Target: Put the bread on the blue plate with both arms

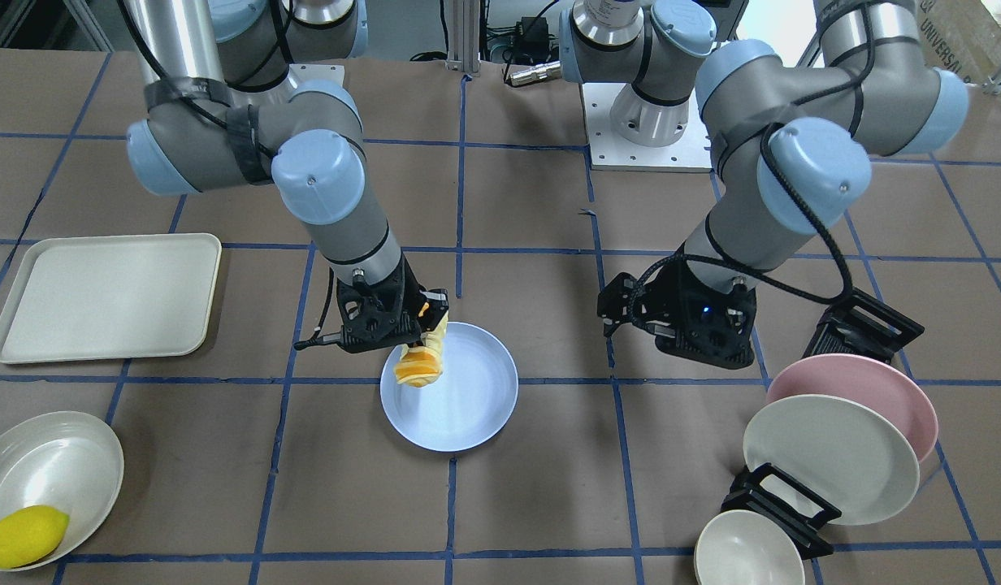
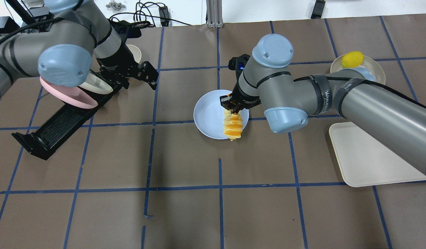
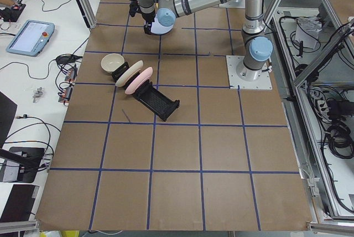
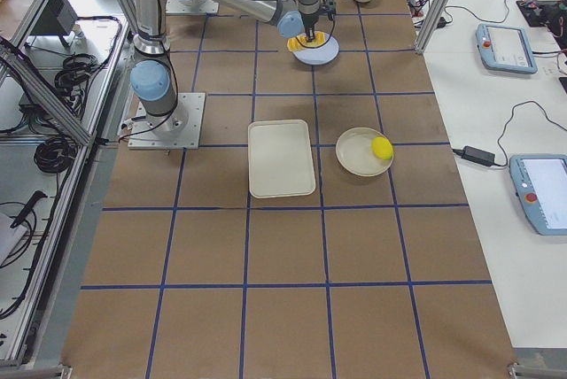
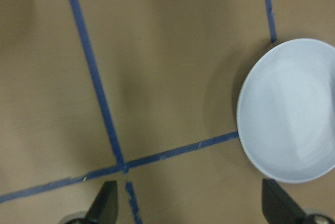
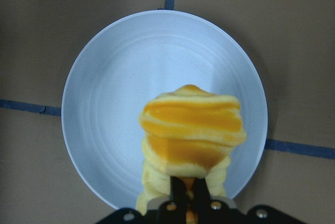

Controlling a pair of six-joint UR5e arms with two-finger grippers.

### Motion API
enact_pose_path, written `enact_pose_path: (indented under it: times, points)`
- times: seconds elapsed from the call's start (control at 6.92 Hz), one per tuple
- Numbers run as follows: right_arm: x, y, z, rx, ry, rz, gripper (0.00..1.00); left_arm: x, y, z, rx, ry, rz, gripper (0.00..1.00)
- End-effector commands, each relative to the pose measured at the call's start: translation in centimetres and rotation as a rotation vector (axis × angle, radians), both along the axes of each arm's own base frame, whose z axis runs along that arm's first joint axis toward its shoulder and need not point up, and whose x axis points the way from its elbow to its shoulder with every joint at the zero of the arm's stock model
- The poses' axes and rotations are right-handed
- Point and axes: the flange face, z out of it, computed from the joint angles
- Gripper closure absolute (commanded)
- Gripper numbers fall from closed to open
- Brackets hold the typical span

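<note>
**Bread** [image 6: 191,130]: ridged loaf with an orange top. It hangs by one end from the right tool [image 2: 232,109], over the blue plate [image 6: 120,103] and toward its rim. I cannot tell whether its lower end touches the plate.

**Right tool:** pinched tight on the loaf's upper end.

**Left tool** [image 5: 191,209]: spread wide and holding nothing, above the bare brown worktop [image 5: 172,77] just beside the plate.

**Also present:** a cream tray [image 1: 102,296], and a lemon [image 1: 23,536] in a bowl [image 1: 70,455].

One bread [image 1: 419,370], three plates [image 1: 472,402] [image 1: 874,382] [image 1: 825,455], two bowls [image 1: 54,463] [image 1: 744,554], one tray [image 1: 102,296], one lemon [image 1: 23,536]
</note>
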Motion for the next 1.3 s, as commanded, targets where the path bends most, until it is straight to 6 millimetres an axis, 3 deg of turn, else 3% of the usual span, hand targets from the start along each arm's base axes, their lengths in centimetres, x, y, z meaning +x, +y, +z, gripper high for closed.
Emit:
enact_pose_path:
  times: [0.0, 0.29, 0.43, 0.58, 0.72, 0.87, 1.16]
  points:
    - [3.6, -1.6, -2.1, -0.015, -0.005, -0.021, 0.98, 0.8, 3.2, 6.0, 0.024, -0.104, 0.002, 0.0]
    - [3.7, -1.5, -2.5, -0.008, -0.001, -0.02, 0.97, 0.3, 4.8, 10.6, 0.052, -0.15, 0.07, 0.0]
    - [3.6, -1.5, -2.7, -0.004, 0.001, -0.02, 0.95, -0.2, 5.3, 11.7, 0.047, -0.142, 0.125, 0.0]
    - [3.2, -1.6, -2.8, 0.007, 0.006, -0.025, 0.83, -1.6, 5.8, 12.4, 0.036, -0.123, 0.162, 0.0]
    - [3.1, -1.6, -3.0, 0.01, 0.008, -0.028, 0.27, -2.2, 6.2, 12.7, 0.03, -0.124, 0.152, 0.0]
    - [3.0, -1.6, -3.1, 0.018, 0.009, -0.031, 0.04, -2.0, 6.2, 12.5, 0.035, -0.122, 0.147, 0.0]
    - [3.1, -1.3, -2.8, 0.065, 0.013, -0.046, 0.0, -1.5, 6.7, 13.1, 0.024, -0.124, 0.153, 0.0]
